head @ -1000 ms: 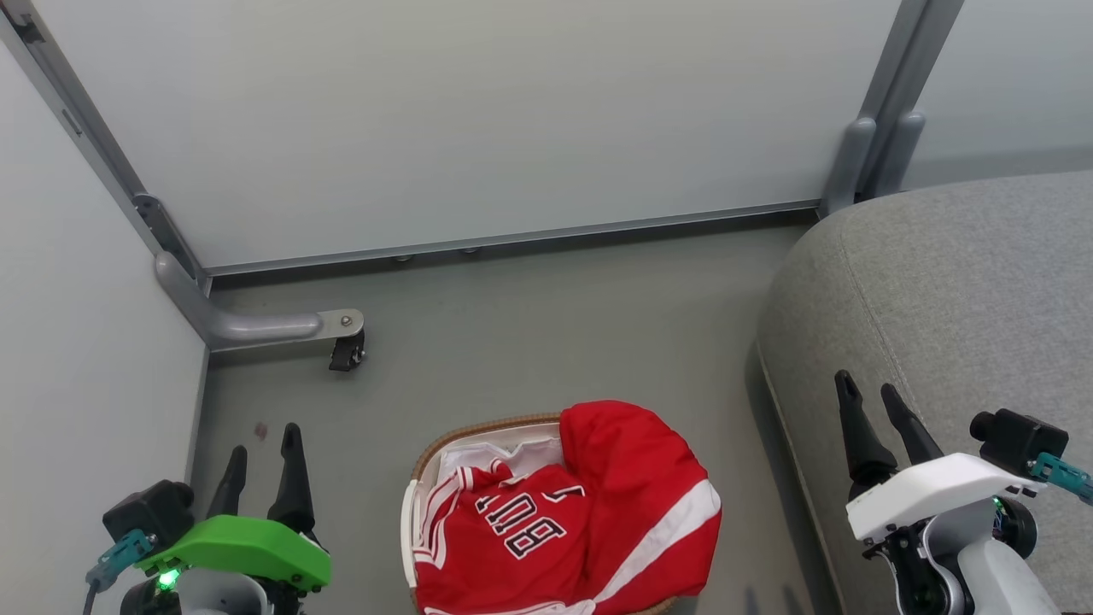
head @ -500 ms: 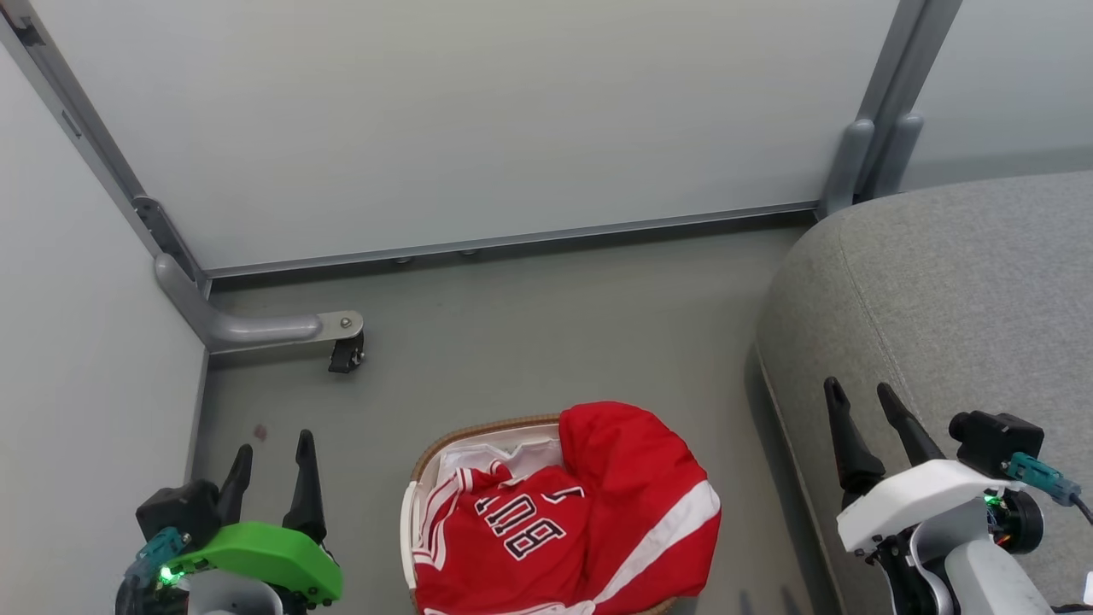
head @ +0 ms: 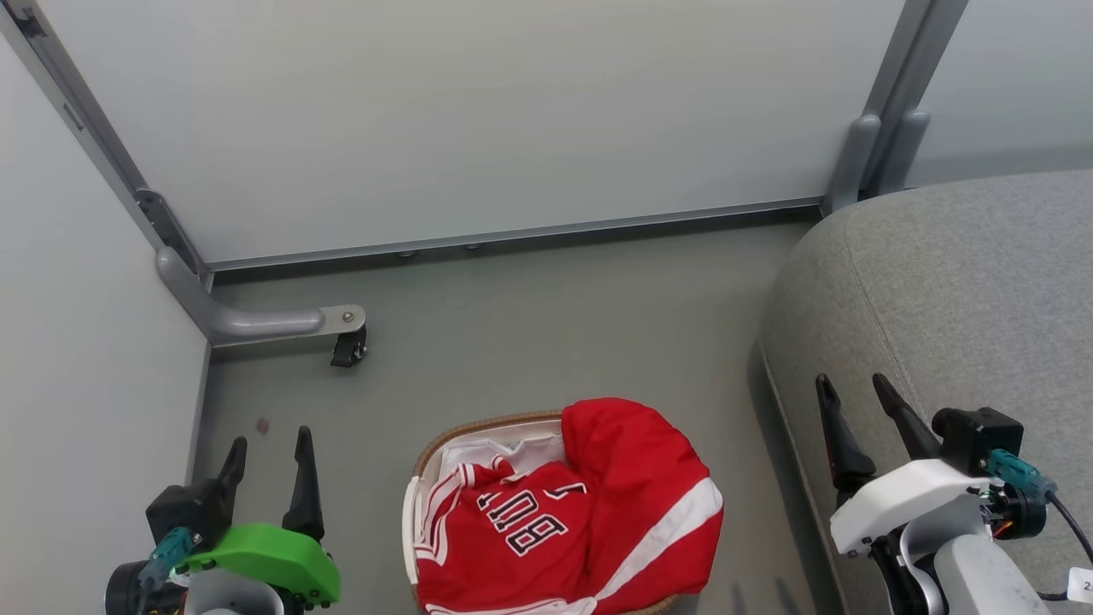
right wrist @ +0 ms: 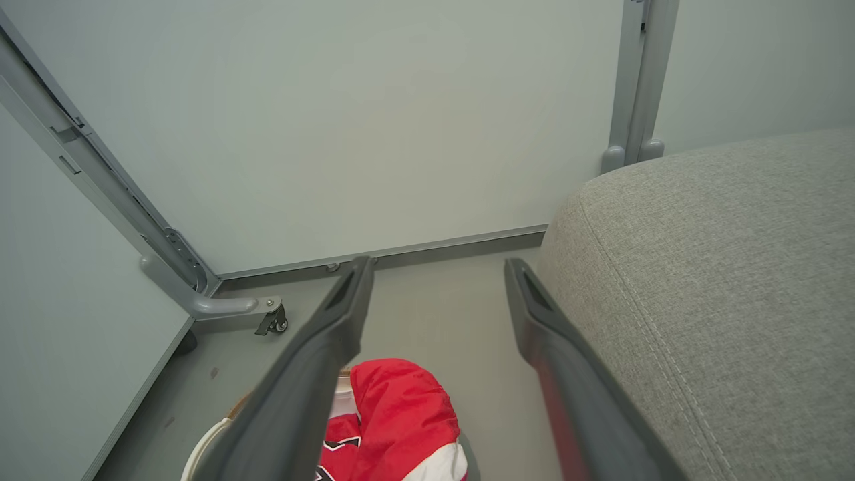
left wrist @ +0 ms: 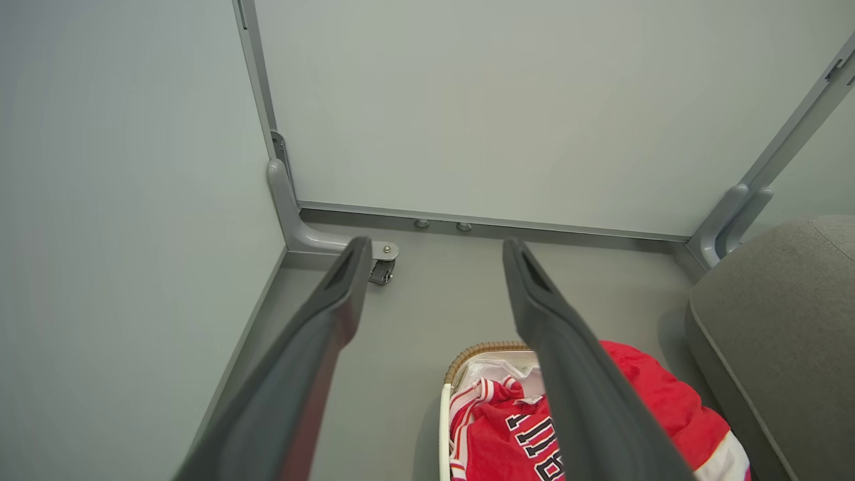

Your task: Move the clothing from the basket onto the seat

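Red clothing (head: 589,504) fills the small white basket (head: 413,521) on the floor at the bottom centre of the head view: a lettered jersey (head: 521,523) and a red piece with a broad white stripe (head: 657,478) draped over the right rim. The same clothing (left wrist: 628,414) and basket (left wrist: 444,414) show in the left wrist view, the clothing (right wrist: 401,414) also in the right wrist view. The grey seat (head: 965,290) rises at the right. My left gripper (head: 266,442) hangs open left of the basket. My right gripper (head: 852,383) is open over the seat's edge. Both hold nothing.
Pale partition panels (head: 478,111) close off the back and left. A grey panel foot with a small caster (head: 346,348) stands on the floor behind the basket at the left. Bare grey floor (head: 546,333) lies between basket, panels and seat.
Both arms have drawn back and shifted a little: the left gripper lower and slightly right, the right gripper slightly left. The basket and clothing stay put.
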Robot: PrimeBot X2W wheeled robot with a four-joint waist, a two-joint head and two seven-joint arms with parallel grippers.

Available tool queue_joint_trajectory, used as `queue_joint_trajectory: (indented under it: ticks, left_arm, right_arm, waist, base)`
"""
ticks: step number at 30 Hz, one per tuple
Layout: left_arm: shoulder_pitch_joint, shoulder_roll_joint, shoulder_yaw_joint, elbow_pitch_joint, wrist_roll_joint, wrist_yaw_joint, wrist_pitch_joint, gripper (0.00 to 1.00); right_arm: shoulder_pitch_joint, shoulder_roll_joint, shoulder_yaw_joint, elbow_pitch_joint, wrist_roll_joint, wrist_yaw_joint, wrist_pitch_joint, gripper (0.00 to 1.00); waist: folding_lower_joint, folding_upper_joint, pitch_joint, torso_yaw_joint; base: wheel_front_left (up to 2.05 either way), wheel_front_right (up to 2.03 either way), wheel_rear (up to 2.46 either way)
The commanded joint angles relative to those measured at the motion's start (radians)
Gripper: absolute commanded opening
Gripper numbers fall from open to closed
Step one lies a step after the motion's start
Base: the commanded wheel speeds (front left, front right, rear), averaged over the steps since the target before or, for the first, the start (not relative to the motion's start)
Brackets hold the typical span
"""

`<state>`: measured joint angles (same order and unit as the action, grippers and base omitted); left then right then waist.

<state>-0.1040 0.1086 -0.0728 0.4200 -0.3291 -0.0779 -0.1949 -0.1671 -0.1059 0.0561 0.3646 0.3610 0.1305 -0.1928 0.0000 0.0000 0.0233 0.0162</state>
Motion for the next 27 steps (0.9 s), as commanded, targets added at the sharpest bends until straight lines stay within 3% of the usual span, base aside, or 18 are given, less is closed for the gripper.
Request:
queue_joint_trajectory:
  ticks: [1, 15, 27]
  left_arm:
    - [-0.015, 0.003, 0.004, -0.013, 0.026, -0.003, -0.008, 1.00]
    - [-0.026, -0.018, 0.032, -0.088, 0.139, -0.023, -0.036, 1.00]
    - [-0.132, -0.027, -0.012, -0.046, 0.226, -0.048, -0.059, 1.00]
  right_arm:
    - [-0.018, -0.002, -0.002, -0.005, -0.029, 0.000, -0.010, 1.00]
    - [-0.040, 0.023, -0.044, -0.081, -0.157, 0.000, -0.039, 1.00]
    - [-0.141, 0.039, -0.029, -0.133, -0.253, 0.000, -0.061, 1.00]
  waist:
    - [0.0000, 0.0000, 0.000, 0.000]
    - [0.0000, 0.0000, 0.043, -0.009]
    - [0.0000, 0.0000, 0.230, -0.057]
  base:
    - [0.00, 0.00, 0.00]
    - [0.00, 0.00, 0.00]
    - [0.00, 0.00, 0.00]
